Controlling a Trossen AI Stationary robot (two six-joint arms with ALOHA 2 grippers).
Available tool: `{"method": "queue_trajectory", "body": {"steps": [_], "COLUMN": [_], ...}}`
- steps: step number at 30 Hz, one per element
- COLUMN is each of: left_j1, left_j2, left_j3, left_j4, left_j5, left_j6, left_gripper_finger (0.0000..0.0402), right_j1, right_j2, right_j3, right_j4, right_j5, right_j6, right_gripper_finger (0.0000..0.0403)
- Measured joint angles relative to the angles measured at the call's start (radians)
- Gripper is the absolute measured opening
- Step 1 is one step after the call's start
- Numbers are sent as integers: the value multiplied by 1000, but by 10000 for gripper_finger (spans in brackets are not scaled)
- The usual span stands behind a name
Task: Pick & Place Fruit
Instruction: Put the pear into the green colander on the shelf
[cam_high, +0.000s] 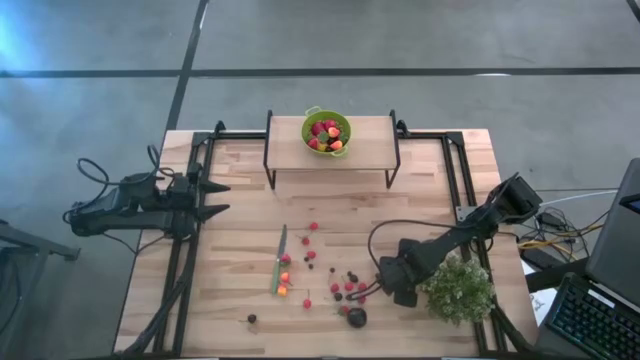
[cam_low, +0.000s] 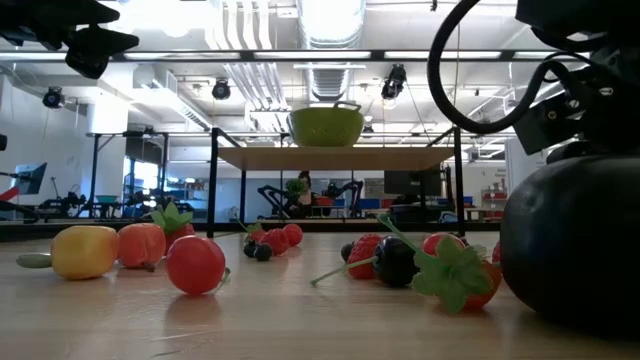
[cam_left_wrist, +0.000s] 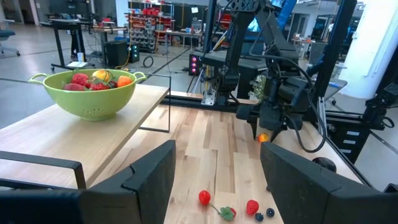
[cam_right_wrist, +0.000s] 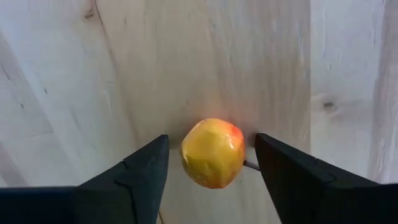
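**Past the big dark fruit: poised to pinch a yellow piece**

Start at the front edge of the table. Find the big dark fruit just inside it, towards the right corner. Look a little farther in for the scattered fruit, mostly red berries with a few dark ones, spread across the middle. Note the knife lying among the pieces on their left, and the plant by the right edge.

Next, see the right gripper lowered between plant and berries, straddling the yellow fruit. Count the fingers as parted: bare wood showing on both sides of the piece, nothing grasped yet, fruit resting on the table.

Judge the step as the pick, at the moment before closing. For the next move: close squarely on the round piece so it cannot squirt out, lift clear of the neighbouring berries, then carry to the far edge.

Farther off, at the left edge, find the left gripper waiting, spread wide and empty.

Last, at the far edge, spot the raised shelf bearing the green bowl, already partly filled with fruit and likely the drop point.
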Motion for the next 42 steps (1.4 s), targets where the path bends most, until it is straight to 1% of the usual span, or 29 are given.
{"method": "queue_trajectory", "body": {"steps": [10,15,19,25,29,37,42], "left_j1": [0,0,0,0,0,0,0], "left_j2": [0,0,0,0,0,0,0], "left_j3": [0,0,0,0,0,0,0], "left_j4": [0,0,0,0,0,0,0], "left_j5": [0,0,0,0,0,0,0], "left_j6": [0,0,0,0,0,0,0], "left_gripper_finger": [241,241,241,241,241,241,241], "right_j1": [0,-2,-2,-2,-8,-53,-92], "right_j2": [1,2,1,0,0,-7,-7], "right_j3": [-2,-2,-2,-2,22,143,254], "right_j4": [10,13,14,15,10,15,9], "right_j5": [13,16,16,16,20,24,75], "right_j6": [-3,-38,-58,-59,-93,-220,-332], "right_gripper_finger": [161,126,107,106,106,103,106]}}
